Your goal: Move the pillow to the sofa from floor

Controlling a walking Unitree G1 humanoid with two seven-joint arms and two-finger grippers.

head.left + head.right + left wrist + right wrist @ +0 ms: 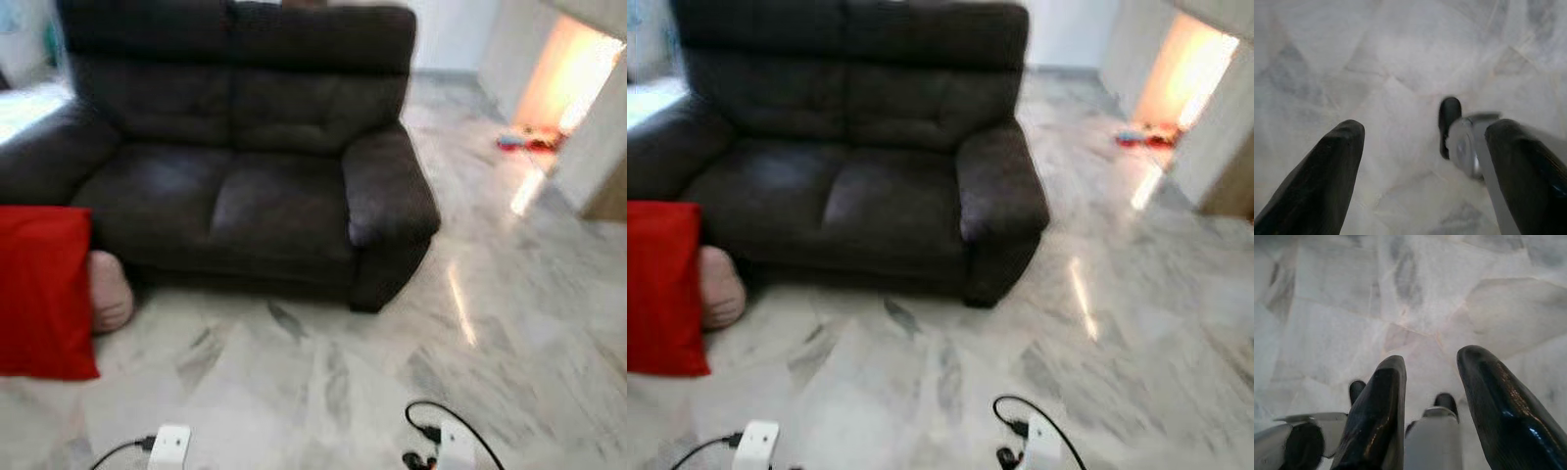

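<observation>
— Looking for progress? You have none yet: the red pillow (41, 292) stands on the marble floor (323, 382) against the sofa (245, 147), beside a pink cushion (108, 292).

— And your grippers?

— Left gripper (1425, 161) wide, right gripper (1432, 396) narrower, both empty (pointing floorward). Niche glare to your right.

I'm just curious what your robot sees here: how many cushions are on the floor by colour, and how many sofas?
Red pillow: 1
Pink cushion: 1
Dark sofa: 1
Total: 3
</observation>
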